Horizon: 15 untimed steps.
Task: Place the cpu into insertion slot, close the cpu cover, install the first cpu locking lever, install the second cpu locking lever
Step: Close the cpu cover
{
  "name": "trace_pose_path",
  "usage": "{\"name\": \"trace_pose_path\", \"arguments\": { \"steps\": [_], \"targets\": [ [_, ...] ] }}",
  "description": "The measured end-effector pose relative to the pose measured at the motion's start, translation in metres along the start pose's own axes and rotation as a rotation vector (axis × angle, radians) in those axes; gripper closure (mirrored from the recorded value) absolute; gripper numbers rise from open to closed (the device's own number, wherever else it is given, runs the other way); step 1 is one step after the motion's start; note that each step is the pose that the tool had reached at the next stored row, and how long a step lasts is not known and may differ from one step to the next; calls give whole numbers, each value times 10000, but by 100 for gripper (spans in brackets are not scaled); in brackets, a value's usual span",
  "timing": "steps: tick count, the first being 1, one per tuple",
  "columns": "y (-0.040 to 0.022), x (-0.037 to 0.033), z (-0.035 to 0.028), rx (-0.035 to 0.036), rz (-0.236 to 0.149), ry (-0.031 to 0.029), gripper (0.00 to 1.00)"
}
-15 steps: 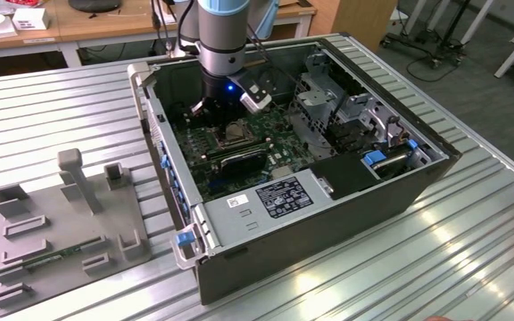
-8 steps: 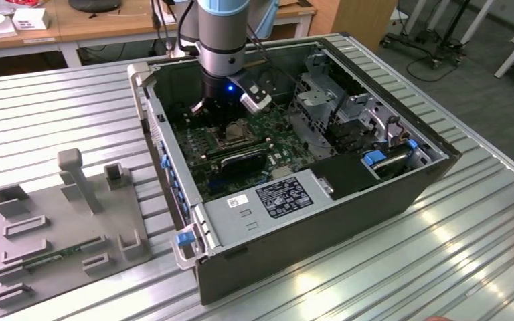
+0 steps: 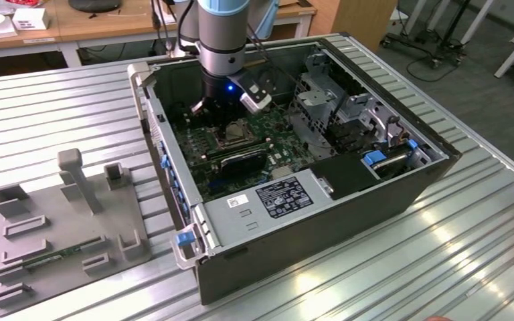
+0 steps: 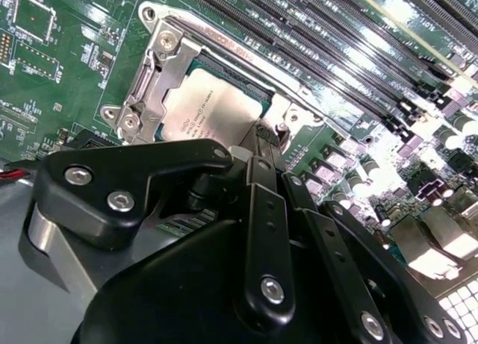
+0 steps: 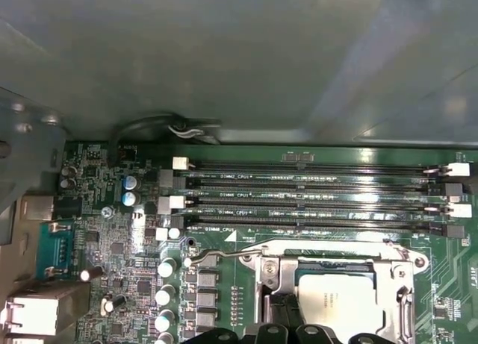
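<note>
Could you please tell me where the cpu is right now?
In both wrist views, the cpu lies in the insertion slot, framed by the cpu cover, beside the long black memory slots.

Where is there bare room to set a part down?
Bare slatted table beside the computer case, at the exterior view's right, and between case and grey fixture tray. Crowded inside the case, where the claw hangs over the chip socket.

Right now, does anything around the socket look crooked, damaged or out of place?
Nothing stands out. The cpu lies flat and square inside the cut-out of the cpu cover, and the motherboard around it looks undamaged. The gripper hides one side of them.
</note>
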State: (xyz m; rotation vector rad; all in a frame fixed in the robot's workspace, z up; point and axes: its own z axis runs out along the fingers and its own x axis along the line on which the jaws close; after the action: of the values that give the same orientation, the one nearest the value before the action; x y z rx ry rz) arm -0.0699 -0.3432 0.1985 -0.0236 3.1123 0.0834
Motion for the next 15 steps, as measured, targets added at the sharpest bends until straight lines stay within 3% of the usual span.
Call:
{"name": "trace_pose_path", "arguments": {
  "steps": [15],
  "targets": [
    [11,-5,-251,15,0,11,90]
  ]
}}
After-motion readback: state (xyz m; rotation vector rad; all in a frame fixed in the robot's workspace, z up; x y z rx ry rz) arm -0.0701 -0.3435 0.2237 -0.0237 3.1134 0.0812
